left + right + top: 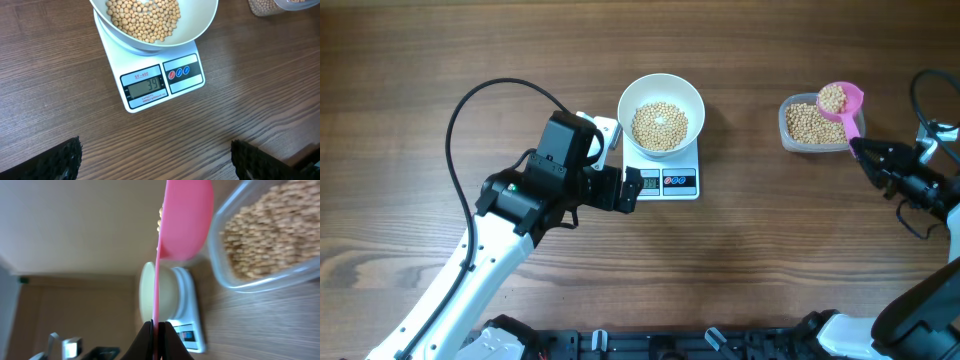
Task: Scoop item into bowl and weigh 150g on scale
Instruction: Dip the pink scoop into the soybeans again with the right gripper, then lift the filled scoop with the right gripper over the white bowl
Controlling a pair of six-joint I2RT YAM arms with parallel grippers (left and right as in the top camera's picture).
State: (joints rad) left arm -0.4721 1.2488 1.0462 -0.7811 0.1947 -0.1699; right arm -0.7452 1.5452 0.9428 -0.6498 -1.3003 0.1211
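My left claw (pixel 156 161) hangs well above the table (pixel 60 75), its fingers spread wide with nothing between them, just in front of the scale (pixel 116 55). From my left wrist I look straight at the scale's front edge. Red lettering above the grey display reads "SF-400". The display shows 39, with a further mark after it that I cannot make out. The fine print under the display is too small to read. To the right of the display sits a dark panel with three round buttons, one red and two blue.

The bowl (pixel 696 98) stands on the scale, and a layer of beans (pixel 660 126) covers its bottom.

Well to the right, apart from the scale, a clear tub (pixel 786 130) rests on the table, holding more beans. My right claw (pixel 156 330) is pinched tight on the thin handle of a pink scoop (pixel 858 97). The scoop is partly filled with beans and sits over the tub's far right corner. It does not touch the tub. From my right wrist the scoop shows edge-on, with a few beans peeking over its rim.
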